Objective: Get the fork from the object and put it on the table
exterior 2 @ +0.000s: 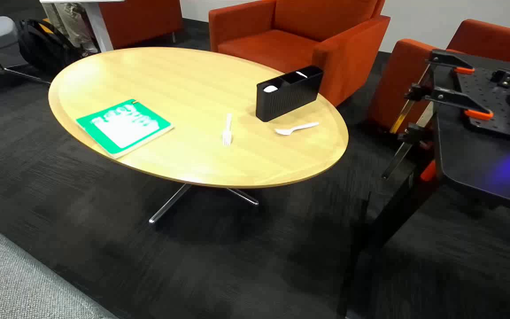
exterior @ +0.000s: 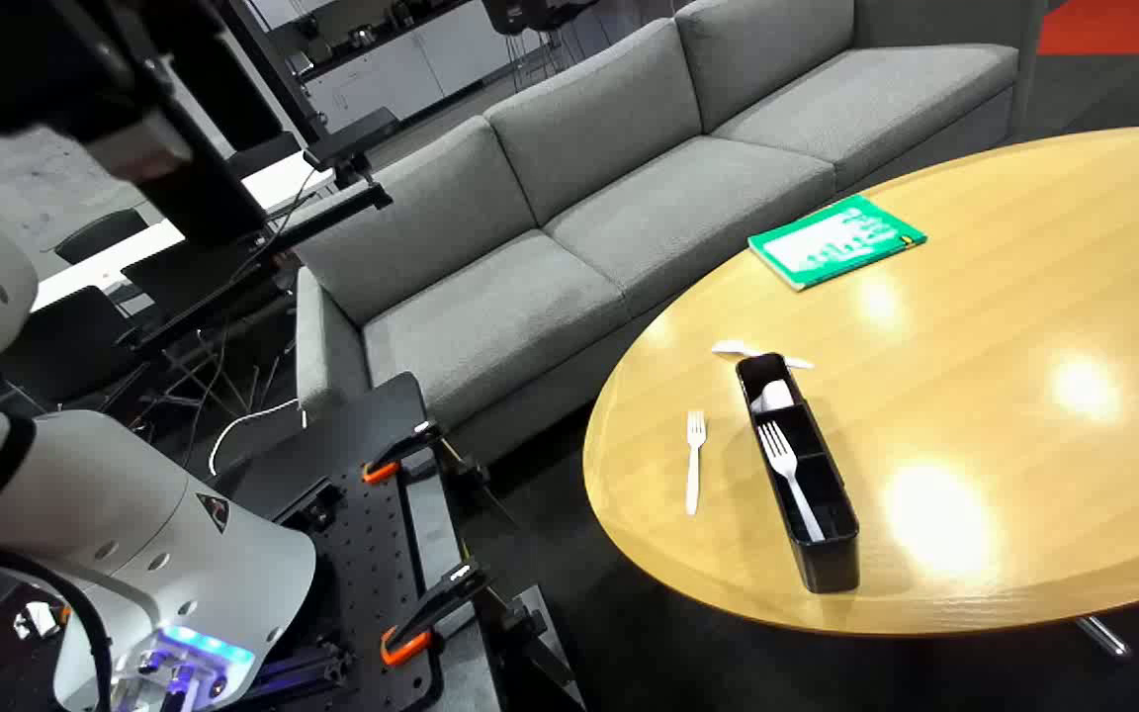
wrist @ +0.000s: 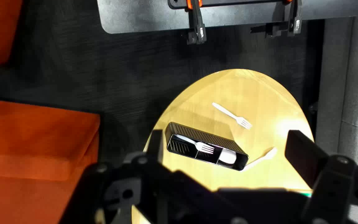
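Worktop (exterior: 1024, 287): an oval table in pale wood, glossy with reflections, seen in both exterior views and partly in the wrist view.
Holder (wrist: 210, 140): a long, narrow black box standing on the worktop, open at the top, three compartments in a row.
Fork (exterior: 795, 483): white, lying slantwise in the top of the holder, tines over the middle compartment, handle running to one end wall; how deep it sits cannot be told.
Rounded utensil (wrist: 227, 156): a broad white head showing in the compartment at the opposite end.
Loose fork (wrist: 228, 113): white, lying on the worktop along the holder's long side, apart from it.
Second loose utensil (exterior 2: 227, 133): white, on the worktop near the holder's end, on the rounded utensil's side.
Booklet (exterior 2: 124, 124): green and white, flat near the worktop's edge, well apart from the holder.
Gripper (wrist: 225, 144): dark, its fingers (wrist: 305, 158) spread wide, the holder in sight between them; well apart from the fork.
Arm (exterior: 134, 514): white, mounted on a dark stand (exterior: 367, 539) with orange-tipped clamps (exterior: 436, 598).
Grey sofa (exterior: 609, 188): alongside the worktop.
Orange armchair (exterior 2: 277, 46): behind the worktop in an exterior view.
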`<act>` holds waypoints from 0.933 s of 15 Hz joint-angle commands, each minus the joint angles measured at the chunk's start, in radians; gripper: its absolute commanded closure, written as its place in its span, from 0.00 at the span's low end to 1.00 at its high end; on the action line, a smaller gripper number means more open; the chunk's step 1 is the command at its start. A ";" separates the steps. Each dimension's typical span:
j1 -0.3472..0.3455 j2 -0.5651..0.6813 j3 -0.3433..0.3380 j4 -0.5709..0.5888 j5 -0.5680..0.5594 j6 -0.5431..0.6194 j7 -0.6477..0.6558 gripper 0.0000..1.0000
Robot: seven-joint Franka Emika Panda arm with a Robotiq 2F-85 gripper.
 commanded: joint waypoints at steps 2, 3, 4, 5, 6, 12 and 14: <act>-0.014 0.004 0.011 0.002 0.008 0.000 -0.008 0.00; -0.014 0.004 0.011 0.002 0.008 0.000 -0.008 0.00; -0.014 0.004 0.011 0.002 0.008 0.000 -0.008 0.00; -0.014 0.004 0.011 0.002 0.008 0.000 -0.008 0.00; -0.014 0.004 0.011 0.002 0.008 0.000 -0.008 0.00; 0.028 0.057 0.102 -0.026 0.043 0.110 0.089 0.00; 0.045 0.102 0.159 -0.048 0.044 0.193 0.153 0.00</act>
